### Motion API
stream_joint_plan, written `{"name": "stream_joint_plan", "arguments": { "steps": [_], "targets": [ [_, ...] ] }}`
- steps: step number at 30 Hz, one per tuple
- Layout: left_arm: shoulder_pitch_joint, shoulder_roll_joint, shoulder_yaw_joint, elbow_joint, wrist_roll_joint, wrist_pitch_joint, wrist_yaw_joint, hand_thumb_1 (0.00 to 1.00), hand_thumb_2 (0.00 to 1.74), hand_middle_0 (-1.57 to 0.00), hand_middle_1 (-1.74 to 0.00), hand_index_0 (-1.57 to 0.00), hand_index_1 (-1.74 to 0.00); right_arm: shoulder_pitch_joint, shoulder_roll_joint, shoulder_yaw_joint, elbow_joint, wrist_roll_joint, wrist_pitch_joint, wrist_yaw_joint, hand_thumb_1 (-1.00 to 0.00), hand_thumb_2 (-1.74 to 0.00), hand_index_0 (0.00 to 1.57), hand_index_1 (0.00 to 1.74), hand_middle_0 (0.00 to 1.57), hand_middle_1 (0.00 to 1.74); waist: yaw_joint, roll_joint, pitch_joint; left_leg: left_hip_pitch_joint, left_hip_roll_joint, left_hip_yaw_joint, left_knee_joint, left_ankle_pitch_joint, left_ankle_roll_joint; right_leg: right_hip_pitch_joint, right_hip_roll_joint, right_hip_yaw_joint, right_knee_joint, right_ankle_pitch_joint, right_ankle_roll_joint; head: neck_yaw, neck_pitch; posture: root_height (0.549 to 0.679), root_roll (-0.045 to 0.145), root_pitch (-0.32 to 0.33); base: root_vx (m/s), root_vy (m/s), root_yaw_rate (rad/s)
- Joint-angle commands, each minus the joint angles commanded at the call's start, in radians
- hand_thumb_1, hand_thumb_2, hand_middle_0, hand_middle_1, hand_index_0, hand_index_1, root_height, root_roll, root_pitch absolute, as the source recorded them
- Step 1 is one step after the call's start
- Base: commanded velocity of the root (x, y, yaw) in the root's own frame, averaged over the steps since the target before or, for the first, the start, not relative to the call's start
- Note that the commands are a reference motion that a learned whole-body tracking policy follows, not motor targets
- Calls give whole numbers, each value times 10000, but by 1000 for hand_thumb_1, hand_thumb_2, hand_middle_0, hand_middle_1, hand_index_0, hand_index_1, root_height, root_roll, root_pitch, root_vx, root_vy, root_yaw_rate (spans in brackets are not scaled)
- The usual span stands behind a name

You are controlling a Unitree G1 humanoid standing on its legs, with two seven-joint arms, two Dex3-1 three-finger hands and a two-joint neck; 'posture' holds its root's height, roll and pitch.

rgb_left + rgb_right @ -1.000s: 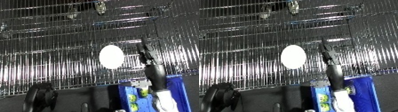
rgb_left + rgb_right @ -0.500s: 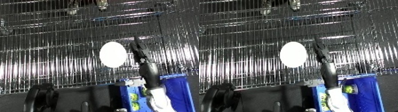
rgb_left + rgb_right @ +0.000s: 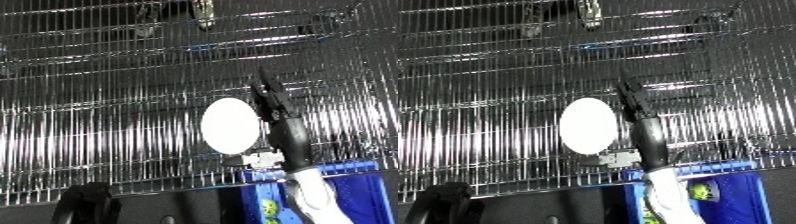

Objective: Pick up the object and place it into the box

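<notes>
A white oval object (image 3: pixel 230 125) stands in front of a wire-grid shelf (image 3: pixel 107 130) in the middle of the view. My right hand (image 3: pixel 271 102) reaches up from the lower right on its white forearm (image 3: pixel 306 192). Its black fingers are straight and lie along the oval's right edge, at or very near contact; nothing is held. The blue bin (image 3: pixel 366 192) sits at the lower right, below the shelf's front edge, partly covered by the forearm. A dark rounded shape (image 3: pixel 84 202) at the lower left looks like my left hand, and its pose is not readable.
A small white-grey piece (image 3: pixel 264 160) sits just under the oval by the wrist. Small yellow-green items (image 3: pixel 700 190) lie in the bin. A person's shoes (image 3: pixel 202 12) show at the shelf's far top. A dark ledge runs along the bottom.
My right hand has moved left and up, closing the gap to the oval's right edge. The whole view shifted, so the oval now sits lower in the picture.
</notes>
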Motion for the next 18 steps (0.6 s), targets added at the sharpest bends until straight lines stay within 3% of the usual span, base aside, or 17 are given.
{"name": "stream_joint_plan", "arguments": {
  "steps": [3, 9, 18],
  "targets": [
    [-60, -20, -42, 63, -22, -10, -13, 1000, 1740, -1570, -1740, -1570, -1740, -307, 59, 38, 173, 104, 70, 35, 0, 0, 0, 0, 0, 0, 42, 45, 0, -99, -8, -9, 62, -10, 9, -101, 23, 0, 86, -32, -31, 87, -11, 601, 52, 204, 7, 8, 33],
    [-146, -81, -98, 161, -36, -57, -8, 1000, 1740, -1570, -1740, -1570, -1740, -567, 213, 111, 274, 167, 92, 150, -300, -522, 471, 522, 471, 522, 70, 74, 0, -158, -43, -14, 72, -42, 40, -181, 92, 1, 157, -106, -83, 242, 29, 600, 52, 211, 11, 6, 33],
    [-131, -148, -108, 221, 60, -97, -54, 1000, 1740, -1570, -1740, -1570, -1740, -549, 262, 138, 303, -2, 83, 62, -750, -1305, 1178, 1305, 1178, 1305, 42, 41, 0, -21, -51, -9, -22, -34, 47, -43, 128, -3, 34, -78, -103, 372, 11, 602, 53, 209, 7, -11, 2]
  ]
}}
